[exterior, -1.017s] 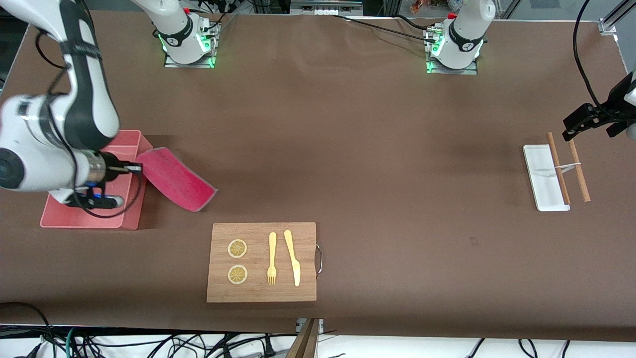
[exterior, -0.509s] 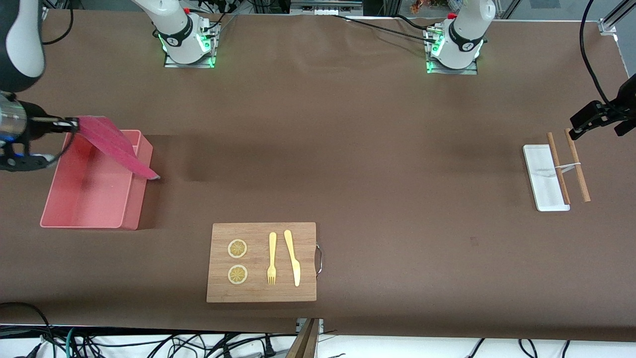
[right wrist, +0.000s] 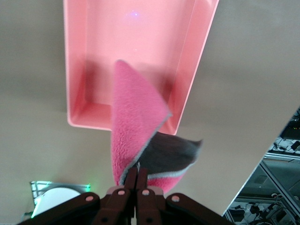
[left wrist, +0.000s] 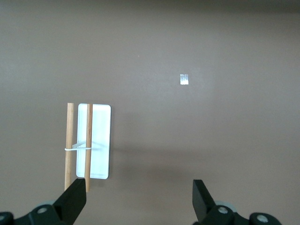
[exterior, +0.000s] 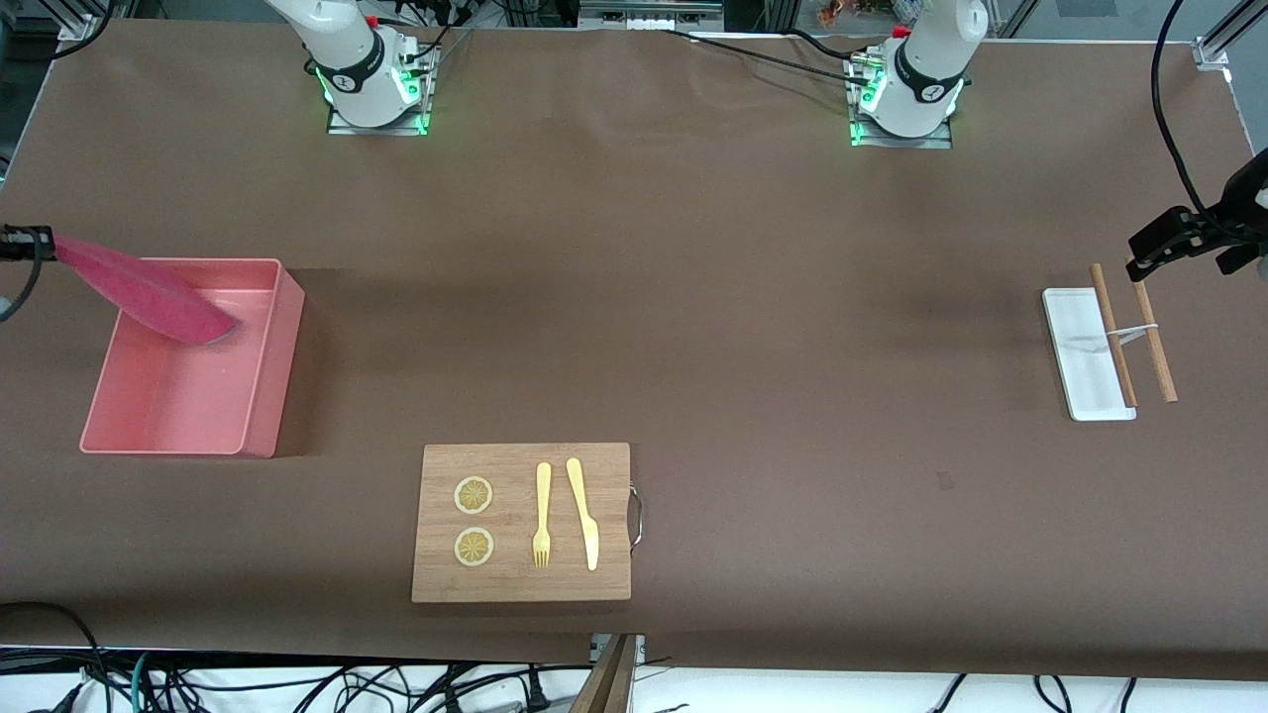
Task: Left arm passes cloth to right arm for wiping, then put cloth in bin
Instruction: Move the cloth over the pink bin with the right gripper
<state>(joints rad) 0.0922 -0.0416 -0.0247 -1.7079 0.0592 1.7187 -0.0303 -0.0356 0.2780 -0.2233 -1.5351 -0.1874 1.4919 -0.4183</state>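
One right gripper point(right wrist: 137, 180) pinches cloth point(right wrist: 136, 126) (dangling) over bin point(right wrist: 79, 70); left gripper point(left wrist: 139, 199) open.

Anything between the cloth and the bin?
Nothing visible. The right gripper, shut on the cloth, holds it hanging over the open bin, which has nothing in it. Left gripper waits open over the chopsticks' end.

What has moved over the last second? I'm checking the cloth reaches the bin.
The right gripper, shut on the cloth, swung it from beside the bin to over the bin. The left gripper stayed open over the chopsticks; board unchanged.
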